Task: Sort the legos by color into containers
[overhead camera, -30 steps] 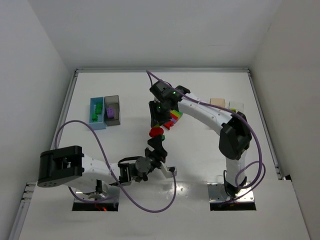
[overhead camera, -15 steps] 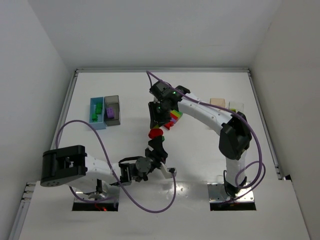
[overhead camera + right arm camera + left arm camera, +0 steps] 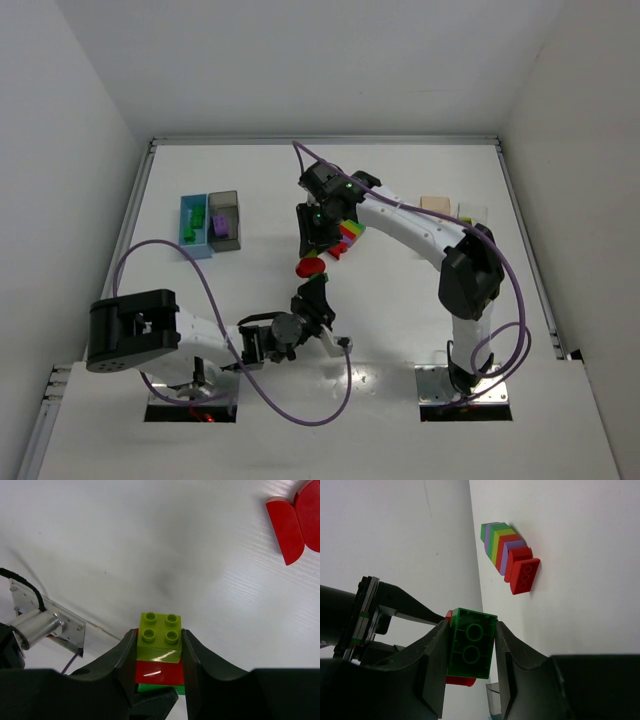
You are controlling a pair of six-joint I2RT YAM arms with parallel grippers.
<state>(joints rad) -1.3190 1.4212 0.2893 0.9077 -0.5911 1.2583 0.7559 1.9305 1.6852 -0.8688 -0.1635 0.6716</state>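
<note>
Left wrist view: green brick (image 3: 471, 642) pinched tight in my left gripper (image 3: 316, 296), held above mid-table; it looks stuck under the red brick (image 3: 159, 672) and lime brick (image 3: 160, 639), which the right gripper (image 3: 159, 645) pinches; a skewed pull could pop one loose, dropping it near the striped cluster (image 3: 507, 555).

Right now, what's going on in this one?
The left gripper is shut on a green brick with red behind it. The right gripper is shut on a lime-red-green stack, apparently the same stack, so they look set to pull it apart. The rainbow cluster lies beside them; the light blue bin holds green bricks.
</note>
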